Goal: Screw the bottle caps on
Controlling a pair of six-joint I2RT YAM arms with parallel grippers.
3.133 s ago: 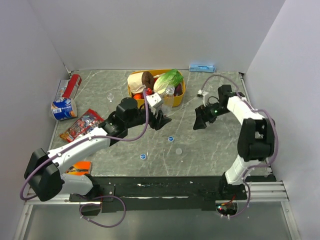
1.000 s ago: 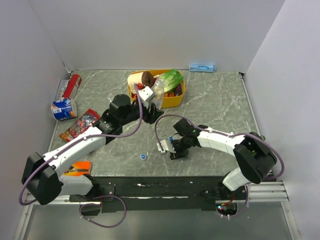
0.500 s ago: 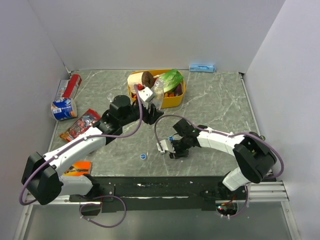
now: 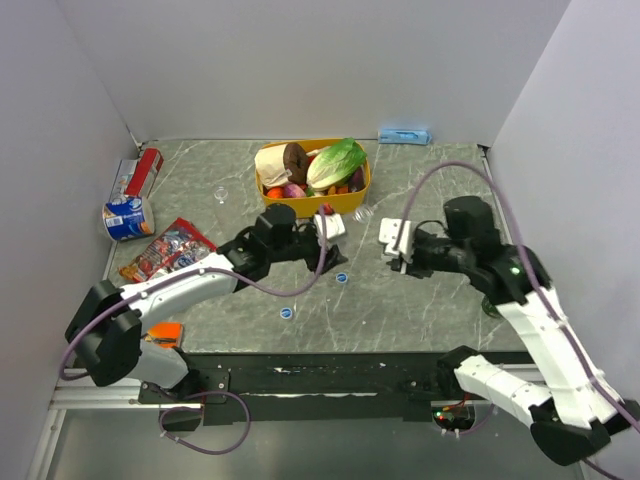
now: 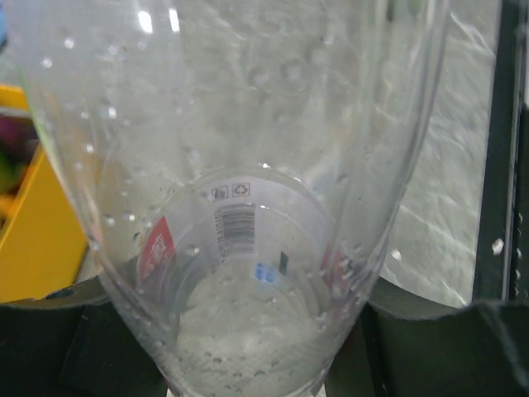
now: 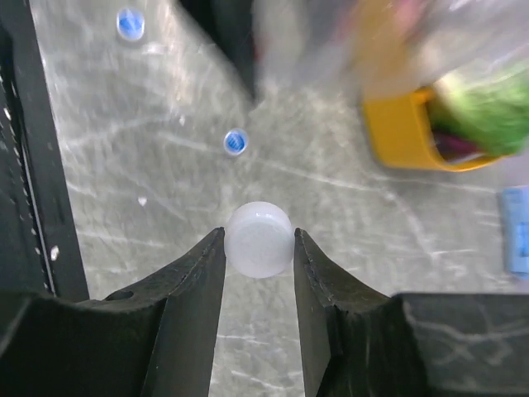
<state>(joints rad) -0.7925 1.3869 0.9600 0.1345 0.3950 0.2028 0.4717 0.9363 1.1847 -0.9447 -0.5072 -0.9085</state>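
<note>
A clear bottle (image 4: 360, 214) lies tilted in my left gripper (image 4: 338, 224), neck pointing right, in front of the yellow tub. The left wrist view is filled by this bottle (image 5: 248, 207), and my left gripper (image 5: 256, 347) is shut on its body. My right gripper (image 4: 398, 256) hovers just right of the bottle's neck, shut on a whitish cap (image 6: 259, 240) pinched between its fingertips (image 6: 213, 248). Below them, two blue caps (image 4: 342, 277) (image 4: 286, 312) lie on the table. Both also show in the right wrist view, the nearer blue cap (image 6: 235, 141) and the farther blue cap (image 6: 130, 23).
The yellow tub (image 4: 352, 204) of toy food stands at the back centre. Cans (image 4: 128, 215) and a red snack packet (image 4: 165, 250) lie at the left. At the back wall sits a blue sponge (image 4: 404, 135). A small clear thing (image 4: 220, 193) rests left of the tub.
My right gripper shut on the whitish cap on the table and rose with it to the right. The left arm lowered the bottle a little.
</note>
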